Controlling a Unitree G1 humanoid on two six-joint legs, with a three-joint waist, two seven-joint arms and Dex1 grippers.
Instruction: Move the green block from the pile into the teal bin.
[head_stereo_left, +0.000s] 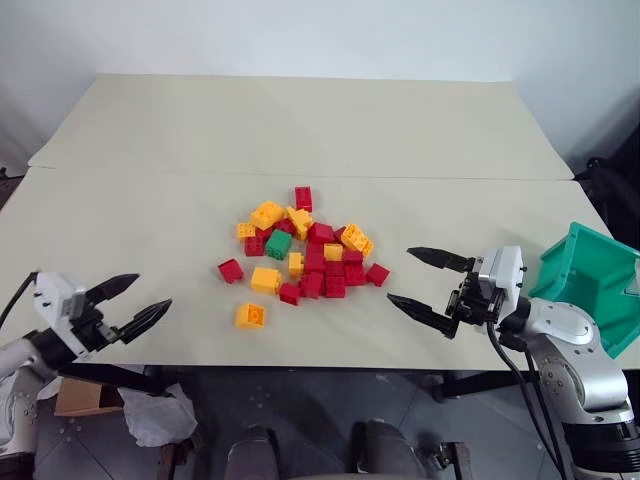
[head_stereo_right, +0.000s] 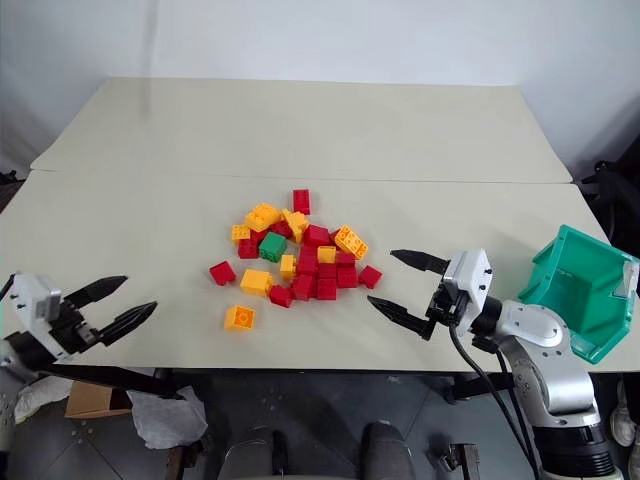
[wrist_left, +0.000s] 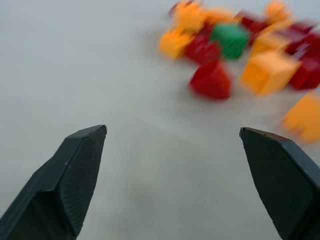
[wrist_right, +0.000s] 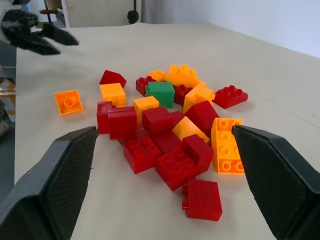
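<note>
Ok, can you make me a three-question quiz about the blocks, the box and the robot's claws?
1. Where is the green block?
A. in the teal bin
B. in the pile
C. in a claw

2. How many green blocks are there?
A. one
B. three
C. five

3. How are the two claws?
A. both shut
B. both open
C. both holding blocks

Answers:
1 B: it sits among the red and yellow bricks of the pile, far from the teal bin.
2 A: every other brick is red or yellow.
3 B: the left claw and the right claw have fingers spread, with nothing between.
</note>
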